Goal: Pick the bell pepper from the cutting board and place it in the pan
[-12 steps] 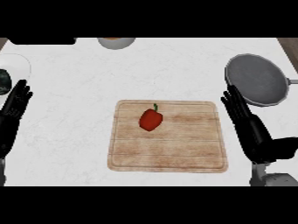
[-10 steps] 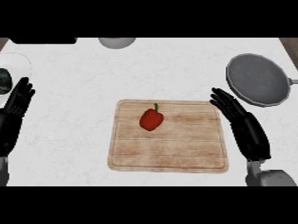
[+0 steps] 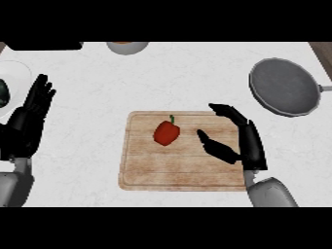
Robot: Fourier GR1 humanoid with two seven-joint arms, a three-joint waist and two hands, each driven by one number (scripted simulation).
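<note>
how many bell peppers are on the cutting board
1: the bell pepper lies left of centre on the cutting board, beside the open right hand.

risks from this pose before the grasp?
1. The right hand is open beside the bell pepper, not around it; closing now could nudge it across the cutting board.
2. The pan sits off to the right with a raised rim; a low carry might clip it.

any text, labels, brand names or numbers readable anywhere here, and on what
None can be read. The cutting board, the bell pepper, the pan, the white plate with a dark item on it, the bowl at the top edge and the counter show no words, numbers or signs.
</note>
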